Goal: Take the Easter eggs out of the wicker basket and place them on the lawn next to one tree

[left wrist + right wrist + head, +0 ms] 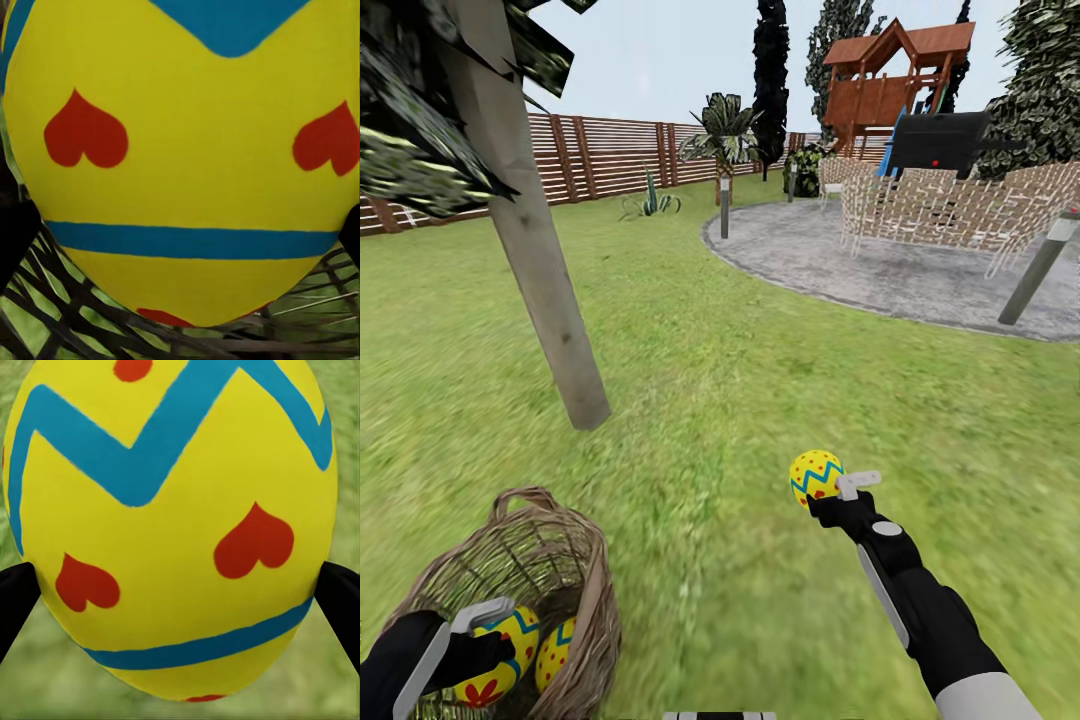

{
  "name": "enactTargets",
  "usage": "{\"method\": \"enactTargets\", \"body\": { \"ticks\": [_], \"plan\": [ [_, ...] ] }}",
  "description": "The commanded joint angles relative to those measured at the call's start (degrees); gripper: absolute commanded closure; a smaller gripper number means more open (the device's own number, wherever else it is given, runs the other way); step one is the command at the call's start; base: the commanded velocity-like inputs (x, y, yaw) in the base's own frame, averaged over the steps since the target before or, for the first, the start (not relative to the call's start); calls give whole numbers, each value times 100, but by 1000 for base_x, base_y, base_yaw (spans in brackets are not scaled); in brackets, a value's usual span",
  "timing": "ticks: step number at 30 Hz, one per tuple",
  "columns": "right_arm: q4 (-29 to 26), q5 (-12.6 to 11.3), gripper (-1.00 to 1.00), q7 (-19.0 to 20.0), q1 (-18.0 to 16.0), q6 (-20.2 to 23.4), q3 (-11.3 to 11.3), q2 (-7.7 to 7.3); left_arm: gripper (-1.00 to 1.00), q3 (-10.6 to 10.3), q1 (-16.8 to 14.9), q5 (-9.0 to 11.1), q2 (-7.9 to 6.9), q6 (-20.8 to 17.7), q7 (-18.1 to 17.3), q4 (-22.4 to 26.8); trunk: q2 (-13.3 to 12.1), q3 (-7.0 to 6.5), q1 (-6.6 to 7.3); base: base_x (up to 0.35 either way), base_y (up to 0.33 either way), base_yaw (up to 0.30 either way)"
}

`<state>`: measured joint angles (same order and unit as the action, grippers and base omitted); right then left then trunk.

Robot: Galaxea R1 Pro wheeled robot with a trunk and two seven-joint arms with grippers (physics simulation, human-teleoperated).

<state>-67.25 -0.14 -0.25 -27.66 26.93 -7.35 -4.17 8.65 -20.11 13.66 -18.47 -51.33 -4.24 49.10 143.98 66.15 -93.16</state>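
Two eggs gripped, one left in the wicker basket (575, 560).

Left end effector (488, 640) pinching an egg (500, 655) inside the basket, beside the third egg (555, 652); tree (540, 270) just ahead on the lawn (690, 370); right end effector (830, 490) clamped on another egg (816, 478), held clear above grass, presumably for placing.

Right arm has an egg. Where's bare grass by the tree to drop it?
Bare lawn lies between the tree trunk and the right gripper holding its egg, up to the grey paving. It's crowded at the wicker basket, where the left gripper grips another egg.
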Motion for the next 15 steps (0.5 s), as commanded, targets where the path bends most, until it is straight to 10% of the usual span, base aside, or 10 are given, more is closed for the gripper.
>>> {"method": "enactTargets", "body": {
  "ticks": [1, 15],
  "plan": [
    [-8, 0, 100, -2, -3, 31, -12, -5, 100, 14, -2, -30, 2, -26, -42, 6, 2, 5, 2, -17, -3, 0],
    [1, 3, 100, -2, -3, 31, -21, 4, 100, 14, -2, -30, 2, -26, -42, 11, -14, -261, 33, -1, 0, 0]
  ]
}}
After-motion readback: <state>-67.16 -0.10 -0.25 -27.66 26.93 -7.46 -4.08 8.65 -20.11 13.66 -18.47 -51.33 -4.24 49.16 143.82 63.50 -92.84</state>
